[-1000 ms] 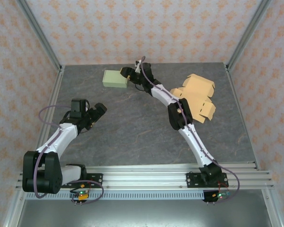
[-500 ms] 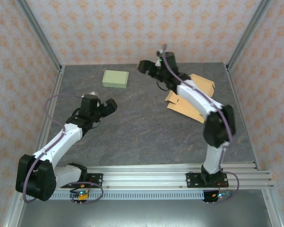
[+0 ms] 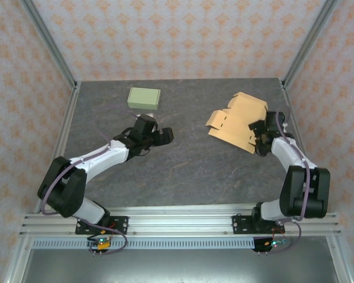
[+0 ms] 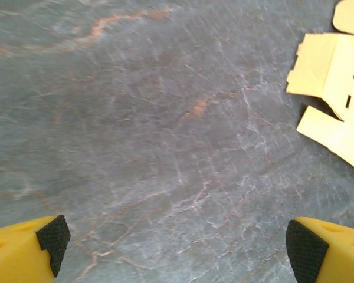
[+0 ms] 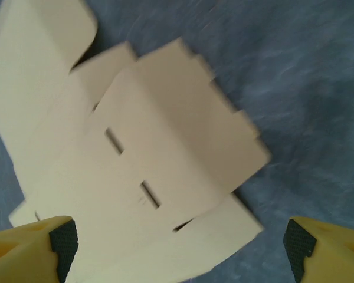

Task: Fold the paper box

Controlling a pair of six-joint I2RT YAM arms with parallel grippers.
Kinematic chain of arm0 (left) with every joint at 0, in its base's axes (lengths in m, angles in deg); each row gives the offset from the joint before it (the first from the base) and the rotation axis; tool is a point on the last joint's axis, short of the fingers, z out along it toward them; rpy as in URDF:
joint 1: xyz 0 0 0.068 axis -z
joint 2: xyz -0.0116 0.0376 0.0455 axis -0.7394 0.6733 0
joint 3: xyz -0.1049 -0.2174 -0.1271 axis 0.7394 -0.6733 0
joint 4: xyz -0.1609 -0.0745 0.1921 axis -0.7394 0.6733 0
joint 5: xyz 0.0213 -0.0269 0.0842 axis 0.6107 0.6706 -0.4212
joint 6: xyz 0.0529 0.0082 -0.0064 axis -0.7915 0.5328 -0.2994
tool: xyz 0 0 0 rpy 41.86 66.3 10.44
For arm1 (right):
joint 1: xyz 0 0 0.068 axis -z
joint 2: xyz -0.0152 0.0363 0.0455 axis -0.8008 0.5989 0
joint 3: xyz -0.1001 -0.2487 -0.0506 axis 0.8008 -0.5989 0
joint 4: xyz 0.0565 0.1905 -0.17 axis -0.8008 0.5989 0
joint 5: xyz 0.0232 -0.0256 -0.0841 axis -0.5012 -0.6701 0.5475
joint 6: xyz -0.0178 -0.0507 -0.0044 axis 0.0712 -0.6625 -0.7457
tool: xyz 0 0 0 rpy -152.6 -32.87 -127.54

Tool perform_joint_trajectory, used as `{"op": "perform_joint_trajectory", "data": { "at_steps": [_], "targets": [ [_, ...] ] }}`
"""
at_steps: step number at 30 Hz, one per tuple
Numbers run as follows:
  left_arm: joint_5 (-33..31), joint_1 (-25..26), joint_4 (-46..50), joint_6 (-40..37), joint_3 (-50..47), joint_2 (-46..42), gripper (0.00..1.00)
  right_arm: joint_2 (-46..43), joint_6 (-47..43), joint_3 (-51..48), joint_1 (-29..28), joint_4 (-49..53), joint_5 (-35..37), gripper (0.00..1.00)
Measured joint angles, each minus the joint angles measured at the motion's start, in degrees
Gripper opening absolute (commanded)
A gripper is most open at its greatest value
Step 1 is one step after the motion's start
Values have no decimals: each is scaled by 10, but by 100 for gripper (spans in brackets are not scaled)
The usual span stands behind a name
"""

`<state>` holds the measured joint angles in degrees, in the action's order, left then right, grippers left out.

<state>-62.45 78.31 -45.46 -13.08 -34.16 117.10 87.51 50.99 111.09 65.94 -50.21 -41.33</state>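
The paper box (image 3: 236, 121) is noted just beside the right claw (image 3: 258, 132), at its 10 o'clock, jaws spread and empty; the left claw (image 3: 164, 135), likewise spread, is set well apart.

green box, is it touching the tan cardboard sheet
No, the green box sits far left of the cardboard sheet, well apart.

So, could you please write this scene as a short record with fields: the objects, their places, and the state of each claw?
table: grey, stone pattern
cardboard blank: tan, flat, unfolded, far right part of the table
green box: closed, far side, left of centre, apart from the blank
left claw: open, holds nothing, over bare table, blank ahead to its right
right claw: open, holds nothing, at the blank's right edge
task state: blank not yet folded
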Motion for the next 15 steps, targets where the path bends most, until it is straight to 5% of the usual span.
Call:
{"op": "perform_joint_trajectory", "data": {
  "at_steps": [3,10,15],
  "targets": [
    [0,17,1,0,17,21,97,-24,49,-33,41,-38,-25,92],
    [-2,23,5,0,48,48,97,10,203,-130,40,-209,-143,91],
    [-10,27,9,0,51,49,97,35,236,-132,39,-263,-159,82]
  ]
}}
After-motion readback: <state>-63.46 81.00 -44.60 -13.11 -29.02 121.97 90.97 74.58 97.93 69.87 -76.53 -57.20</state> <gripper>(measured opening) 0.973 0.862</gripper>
